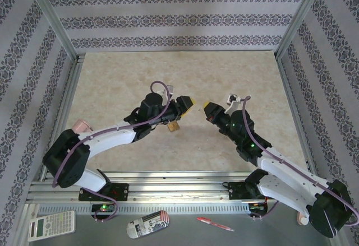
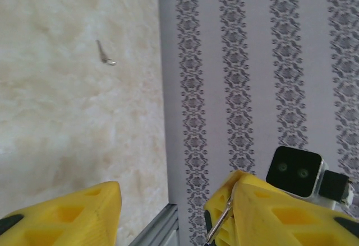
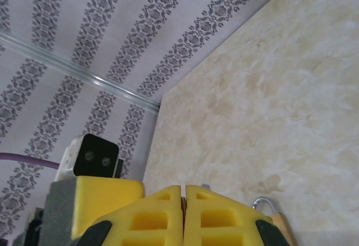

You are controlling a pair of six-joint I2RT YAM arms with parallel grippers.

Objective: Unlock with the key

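Yellow fingers of the left gripper (image 2: pixel 168 204) stand apart, released, at the bottom of the left wrist view. Between the grippers, the key (image 2: pixel 105 52) is held in the right gripper's fingers. Clenched shut is the right gripper (image 3: pixel 184 194).

Silvery key (image 2: pixel 221 219) (slanted) against left hand (image 2: pixel 162 215)

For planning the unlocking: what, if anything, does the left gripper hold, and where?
Nothing gripped: left gripper open, though a thin metal piece shows against one finger.
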